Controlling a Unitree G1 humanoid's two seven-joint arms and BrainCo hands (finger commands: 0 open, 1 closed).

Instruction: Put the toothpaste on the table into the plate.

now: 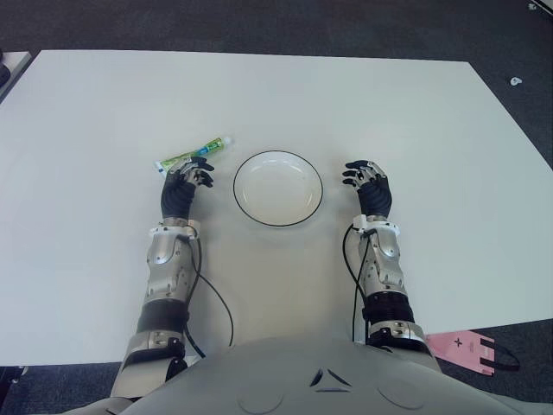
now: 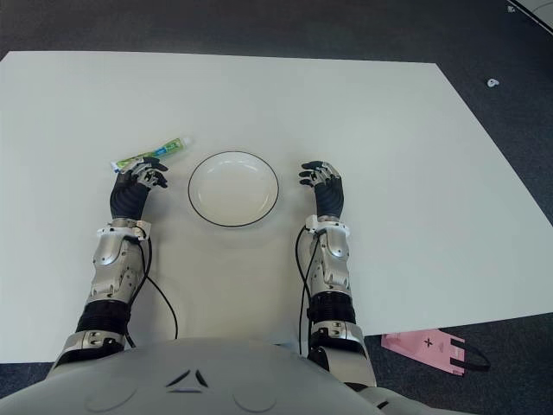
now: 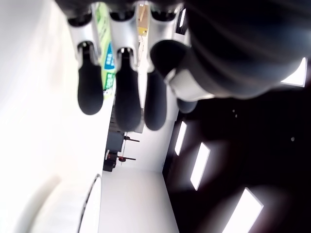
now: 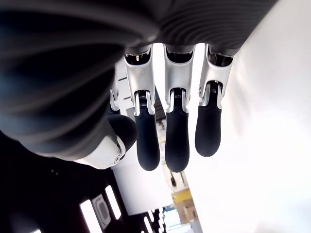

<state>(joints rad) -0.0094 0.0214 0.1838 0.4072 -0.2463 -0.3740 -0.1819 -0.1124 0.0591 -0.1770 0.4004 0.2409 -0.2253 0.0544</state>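
Note:
A green and white toothpaste tube (image 1: 193,154) lies flat on the white table (image 1: 104,95), left of a white plate (image 1: 278,188) with a dark rim. My left hand (image 1: 187,180) sits just on the near side of the tube, fingers relaxed and holding nothing; the tube (image 3: 108,58) shows past its fingertips in the left wrist view. On the other side of the plate is my right hand (image 1: 366,178), open and empty. The plate holds nothing.
A pink tag-like thing (image 1: 467,347) lies at the table's near right edge. Dark floor surrounds the table beyond its far and right edges.

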